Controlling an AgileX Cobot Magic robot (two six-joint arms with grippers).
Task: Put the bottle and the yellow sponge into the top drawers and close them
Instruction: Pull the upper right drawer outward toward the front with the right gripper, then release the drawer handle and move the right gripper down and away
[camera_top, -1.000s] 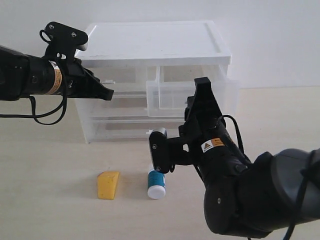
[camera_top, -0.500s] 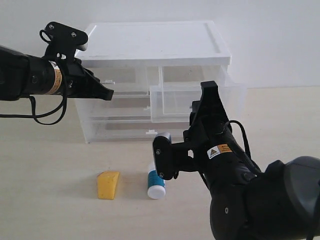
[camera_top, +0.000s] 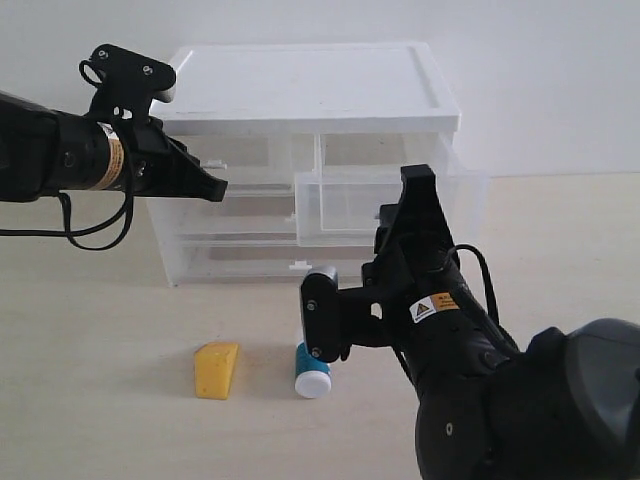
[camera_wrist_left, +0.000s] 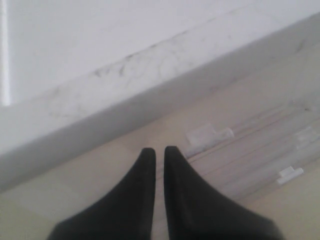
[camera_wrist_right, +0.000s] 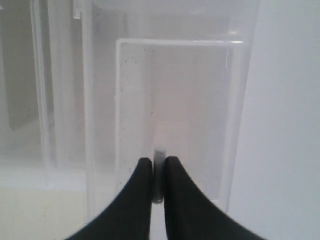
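A: Where do we stand?
B: Our right gripper (camera_wrist_right: 159, 162) pinches the right top drawer's (camera_top: 345, 205) tab handle (camera_wrist_right: 159, 176); left gripper (camera_wrist_left: 159, 151) narrow, empty. The bottle (camera_top: 313, 372) and yellow sponge (camera_top: 217, 370) lie on the worktop (camera_top: 100, 400).
A: Risk?
B: Pulling further, we may unseat the drawer

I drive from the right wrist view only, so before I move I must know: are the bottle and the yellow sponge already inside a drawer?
Observer: No, the bottle and the yellow sponge both lie on the table in front of the cabinet.
Operator: Is my drawer open?
Observer: The right top drawer stands partly pulled out.
Operator: And the left tool?
Observer: The left tool is shut on nothing, near the left top drawer's front.
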